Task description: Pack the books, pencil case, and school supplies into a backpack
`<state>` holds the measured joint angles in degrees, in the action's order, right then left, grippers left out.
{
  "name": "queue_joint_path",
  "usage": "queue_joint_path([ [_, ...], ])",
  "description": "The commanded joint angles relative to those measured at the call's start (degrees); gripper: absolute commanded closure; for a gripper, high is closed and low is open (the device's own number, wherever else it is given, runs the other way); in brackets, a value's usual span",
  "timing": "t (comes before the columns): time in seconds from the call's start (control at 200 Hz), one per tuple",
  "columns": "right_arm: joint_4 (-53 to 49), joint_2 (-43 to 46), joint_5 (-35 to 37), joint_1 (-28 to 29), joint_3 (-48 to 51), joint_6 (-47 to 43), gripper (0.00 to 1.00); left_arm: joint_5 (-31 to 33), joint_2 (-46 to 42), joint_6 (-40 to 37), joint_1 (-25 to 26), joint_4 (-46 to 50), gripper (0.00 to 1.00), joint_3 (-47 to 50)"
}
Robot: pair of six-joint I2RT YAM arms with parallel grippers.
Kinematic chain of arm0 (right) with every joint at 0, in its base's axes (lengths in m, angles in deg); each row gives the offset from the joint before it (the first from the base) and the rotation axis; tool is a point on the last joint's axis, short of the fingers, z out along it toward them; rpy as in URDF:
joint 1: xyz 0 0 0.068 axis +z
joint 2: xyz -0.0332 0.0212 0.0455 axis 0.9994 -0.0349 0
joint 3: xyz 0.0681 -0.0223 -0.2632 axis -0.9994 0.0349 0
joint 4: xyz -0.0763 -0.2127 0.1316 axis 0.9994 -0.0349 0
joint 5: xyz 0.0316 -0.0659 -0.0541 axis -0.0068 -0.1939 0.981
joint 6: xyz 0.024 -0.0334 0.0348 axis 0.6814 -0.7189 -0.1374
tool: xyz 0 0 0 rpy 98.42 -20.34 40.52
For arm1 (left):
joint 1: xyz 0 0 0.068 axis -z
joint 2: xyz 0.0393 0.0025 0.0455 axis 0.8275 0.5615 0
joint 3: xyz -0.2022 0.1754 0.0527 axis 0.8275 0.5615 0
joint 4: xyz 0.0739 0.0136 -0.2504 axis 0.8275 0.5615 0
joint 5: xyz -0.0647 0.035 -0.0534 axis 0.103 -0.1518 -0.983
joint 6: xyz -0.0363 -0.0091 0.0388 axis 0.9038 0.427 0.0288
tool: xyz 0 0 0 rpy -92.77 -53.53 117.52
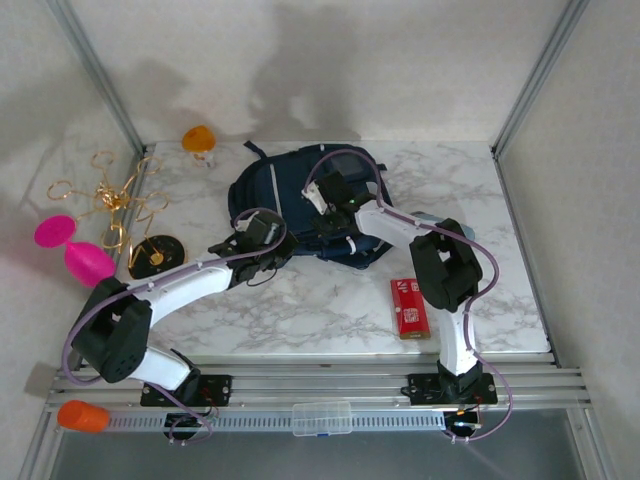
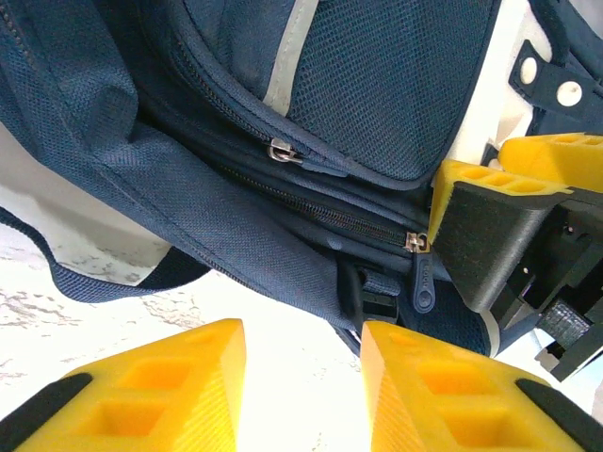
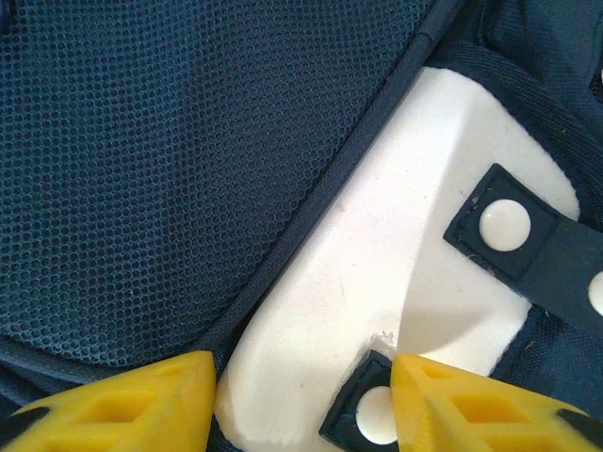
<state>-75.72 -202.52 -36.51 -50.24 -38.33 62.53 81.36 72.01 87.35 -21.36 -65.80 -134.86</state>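
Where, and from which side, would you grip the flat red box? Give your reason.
Probably across its two long edges, coming straight down from above: the red box lies flat and thin on the table, with both long edges showing.

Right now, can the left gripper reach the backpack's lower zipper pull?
Probably yes: the left gripper is open, facing the lower zipper pull with nothing between; a finger of the right gripper sits close beside it and may crowd you.

Left gripper (image 2: 303,377) parted (moderately), right gripper (image 3: 303,400) — likewise
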Motion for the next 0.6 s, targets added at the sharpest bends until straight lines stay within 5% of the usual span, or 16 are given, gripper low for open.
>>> queue_joint_path([
  [0.0, -2.46, -0.92, 2.22, 0.09, -2.06, -0.68, 0.5, 0.09, 1.02, -0.19, 0.68, 1.58, 0.63, -2.05],
  [0.36, -0.29, 0.33, 3.62, 1.27, 3.54, -2.56, 0.43, -0.02, 1.04, -0.28, 0.72, 1.75, 0.58, -1.92],
  [0.596, 0.91, -1.09, 3.55, 1.09, 0.55, -2.72, 0.65, 0.09, 0.86, -0.12, 0.76, 2.56, 0.56, -3.06],
])
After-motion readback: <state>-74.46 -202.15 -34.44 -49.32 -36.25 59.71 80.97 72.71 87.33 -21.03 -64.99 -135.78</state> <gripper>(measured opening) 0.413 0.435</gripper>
